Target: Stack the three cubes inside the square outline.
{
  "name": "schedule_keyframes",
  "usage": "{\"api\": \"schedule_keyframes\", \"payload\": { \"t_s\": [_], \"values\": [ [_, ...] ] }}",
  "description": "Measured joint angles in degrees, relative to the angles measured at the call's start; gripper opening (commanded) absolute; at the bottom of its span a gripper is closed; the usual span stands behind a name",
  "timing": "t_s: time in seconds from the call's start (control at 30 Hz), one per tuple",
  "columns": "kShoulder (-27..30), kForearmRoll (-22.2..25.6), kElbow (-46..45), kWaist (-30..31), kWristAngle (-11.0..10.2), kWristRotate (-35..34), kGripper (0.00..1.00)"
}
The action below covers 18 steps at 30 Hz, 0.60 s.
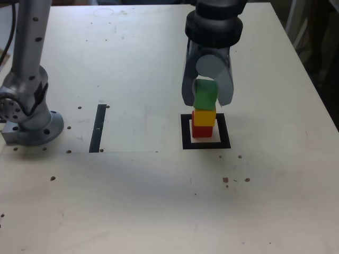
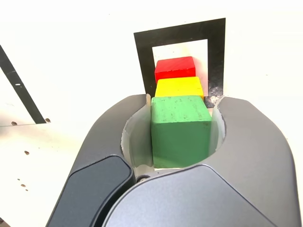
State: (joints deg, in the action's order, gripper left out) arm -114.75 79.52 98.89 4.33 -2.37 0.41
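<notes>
Stack of three cubes inside the square outline (image 1: 206, 132), seen from the exterior view and the wrist view. The red cube (image 1: 202, 130) sits on the pale centre of the black frame; the yellow cube (image 1: 204, 116) rests on it; the green cube (image 1: 205, 94) is uppermost and appears to rest on the yellow one, though the contact line is partly hidden by the jaws. In the exterior view the green cube looks slightly tilted or offset toward that view's left.

You see the gripper (image 2: 181, 132) standing around the green cube, one jaw on each side. In the wrist view a narrow gap shows beside the cube on at least one side, so the hold looks loosened or just loosening; you cannot tell for certain whether the jaws press the cube.

Judged progress: all three cubes are in place within the outline. What is left, as far as shown, is to free the green cube fully and lift clear without nudging the stack.

On the surface (image 1: 159, 201), a straight black strip (image 1: 98, 128) lies well apart at the exterior view's left, near the arm's base (image 1: 29, 127).
</notes>
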Motion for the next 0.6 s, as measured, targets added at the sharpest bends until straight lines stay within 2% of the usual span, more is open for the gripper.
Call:
{"api": "schedule_keyframes", "payload": {
  "t_s": [0.07,0.1,0.6],
  "values": [
    [0.0,-0.1,0.0,0.0,0.0,0.3,0.97],
    [0.1,-0.1,0.0,0.0,0.0,0.4,0.99],
    [1.1,0.1,-0.4,0.0,-0.2,0.5,1.00]
  ]
}}
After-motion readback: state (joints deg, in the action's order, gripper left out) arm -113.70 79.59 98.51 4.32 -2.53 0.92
